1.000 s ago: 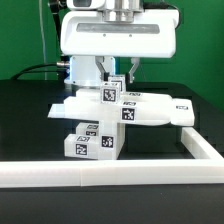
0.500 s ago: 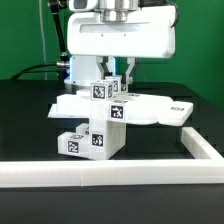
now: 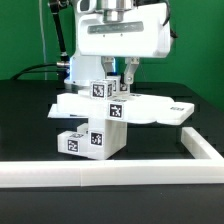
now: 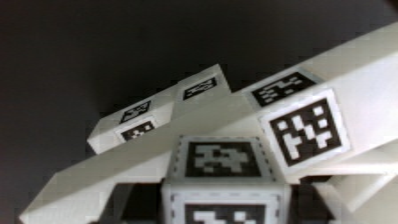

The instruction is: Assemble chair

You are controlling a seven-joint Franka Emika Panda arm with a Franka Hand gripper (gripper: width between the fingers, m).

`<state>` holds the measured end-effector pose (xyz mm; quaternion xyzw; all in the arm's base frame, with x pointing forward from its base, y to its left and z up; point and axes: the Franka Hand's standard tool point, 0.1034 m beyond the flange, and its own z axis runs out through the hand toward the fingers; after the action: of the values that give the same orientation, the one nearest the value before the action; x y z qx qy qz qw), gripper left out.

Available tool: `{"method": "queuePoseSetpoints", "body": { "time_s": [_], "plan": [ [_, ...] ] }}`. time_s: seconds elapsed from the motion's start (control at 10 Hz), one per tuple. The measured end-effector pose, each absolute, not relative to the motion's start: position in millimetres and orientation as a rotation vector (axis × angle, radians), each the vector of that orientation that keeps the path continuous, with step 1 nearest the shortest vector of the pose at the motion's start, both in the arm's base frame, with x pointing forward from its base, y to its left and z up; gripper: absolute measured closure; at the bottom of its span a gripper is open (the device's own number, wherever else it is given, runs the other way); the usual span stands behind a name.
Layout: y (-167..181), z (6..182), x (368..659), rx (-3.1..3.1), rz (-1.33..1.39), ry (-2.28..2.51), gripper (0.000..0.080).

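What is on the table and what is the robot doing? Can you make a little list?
arm: white robot arm over the parts, gripper pointing down
gripper: closed on the small white tagged plastic block
under the block: flat white plastic seat panel, lying level
lower down: white blocky plastic leg piece with black-and-white tags
front and side: long white border rail
surface: black table

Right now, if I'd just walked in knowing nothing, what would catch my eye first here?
Probably the big white robot hand hanging over the middle of the black table, its fingers closed on a small tagged white block. Below sits the half-built chair: a flat white panel across chunky blocks, all bearing black-and-white square tags. A long white rail runs along the table's near edge.
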<state>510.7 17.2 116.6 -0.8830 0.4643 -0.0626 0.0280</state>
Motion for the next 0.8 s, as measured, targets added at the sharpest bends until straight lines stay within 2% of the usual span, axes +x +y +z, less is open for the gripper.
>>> {"method": "queuePoseSetpoints", "body": {
  "time_s": [0.1, 0.2, 0.3, 0.8],
  "plan": [
    [17.0, 116.5, 510.6, -2.754, -0.195, 1.386, 0.0498],
    [16.8, 116.3, 510.4, -2.806, -0.197, 1.290, 0.0281],
    [18.7, 115.4, 509.9, -2.824, -0.196, 1.262, 0.0186],
    [21.6, 115.5, 509.9, -3.094, -0.207, 0.511, 0.0151]
  ]
}}
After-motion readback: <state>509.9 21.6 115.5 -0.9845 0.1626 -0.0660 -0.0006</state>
